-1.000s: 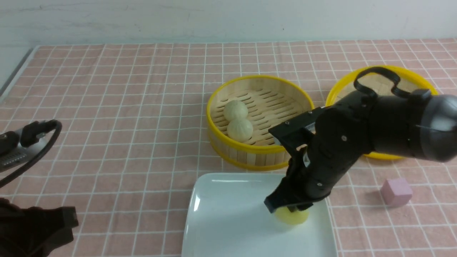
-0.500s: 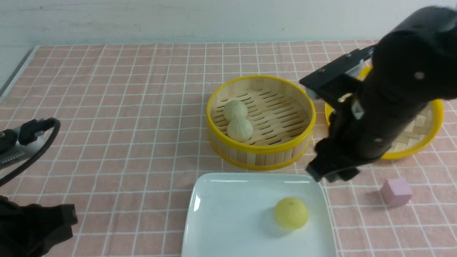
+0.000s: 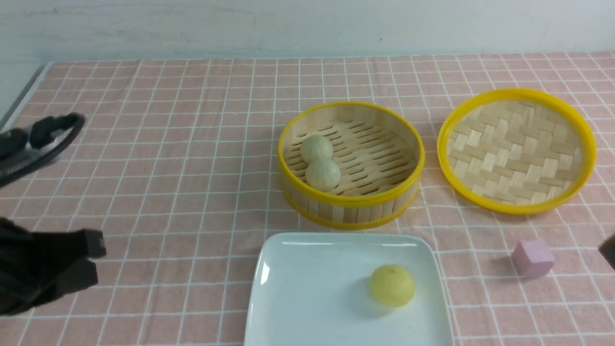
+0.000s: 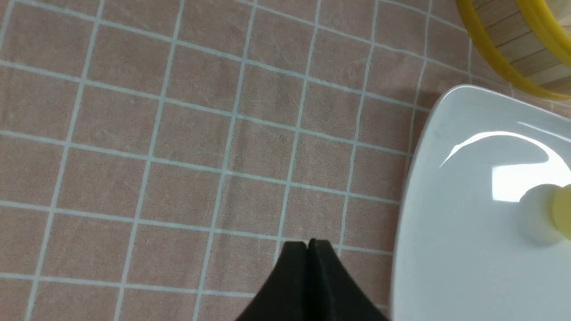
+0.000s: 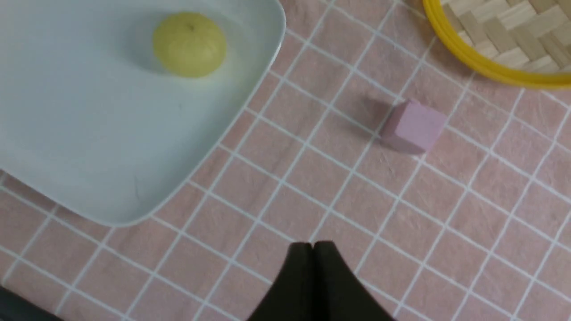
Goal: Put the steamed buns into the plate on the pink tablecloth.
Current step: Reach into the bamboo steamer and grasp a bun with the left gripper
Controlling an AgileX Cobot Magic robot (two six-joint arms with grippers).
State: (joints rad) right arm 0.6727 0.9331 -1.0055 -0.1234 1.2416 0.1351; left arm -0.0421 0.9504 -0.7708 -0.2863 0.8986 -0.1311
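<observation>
Nearest to us, both arms sit at the front of the worktop. The left end effector [image 4: 308, 243] has its two black fingers pressed together on nothing. It hangs over the bare salmon-pink tablecloth with a thin white grid [image 3: 168, 144], to the left of the large glossy white square plate [image 3: 298, 307] and apart from it. The right end effector [image 5: 312, 244] is likewise closed and empty, its tips meeting above the cloth to the right of the plate. In the front view only a dark sliver of that arm shows at the right edge.

The plate lies flat on the cloth at the near middle of the worktop. On its right half rests the yellow dome-shaped steamed bun [image 3: 392, 285], upright, alone and clear of the rim. To the right of the plate, apart from it, a small pink cube [image 3: 533, 258] stands on the cloth.

Just behind the plate's far edge we see the round yellow-rimmed bamboo steamer basket [image 3: 350, 204], uncovered. Inside it, on the left of the slatted floor, the nearer pale beige steamed bun [image 3: 323, 175] touches the farther pale beige steamed bun [image 3: 316, 148]. To the right of the basket, near it but not touching, the round yellow-rimmed woven lid [image 3: 516, 150] lies flat with its woven face up. Beyond these the cloth runs back to a white wall [image 3: 288, 24].
</observation>
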